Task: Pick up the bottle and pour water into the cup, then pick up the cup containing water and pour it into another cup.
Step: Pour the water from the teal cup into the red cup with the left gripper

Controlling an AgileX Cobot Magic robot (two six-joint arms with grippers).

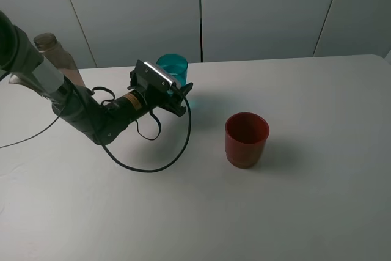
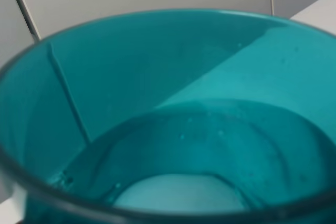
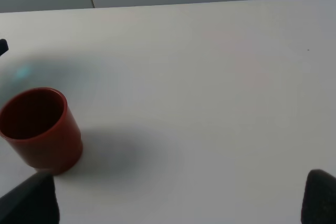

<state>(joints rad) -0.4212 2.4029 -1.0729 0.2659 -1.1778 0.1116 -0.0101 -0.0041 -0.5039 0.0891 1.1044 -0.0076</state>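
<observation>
The teal cup (image 1: 173, 66) stands at the back of the table, its lower part hidden behind my left gripper (image 1: 181, 94), which looks shut on it. The cup (image 2: 173, 129) fills the left wrist view and holds water; no fingers show there. Far left, the smoky clear bottle (image 1: 54, 53) stands behind my left arm, partly covered by it. Right of the middle, the red cup (image 1: 247, 139) stands upright and empty, apart from both grippers; the right wrist view also shows this red cup (image 3: 41, 129). My right gripper (image 3: 178, 203) is open, its dark fingertips (image 3: 31, 200) wide apart over bare table.
A black cable (image 1: 153, 166) loops from the left arm across the white table (image 1: 317, 200) in front of the gripper. White wall panels (image 1: 263, 10) run close behind the table's back edge. The right arm is outside the exterior high view.
</observation>
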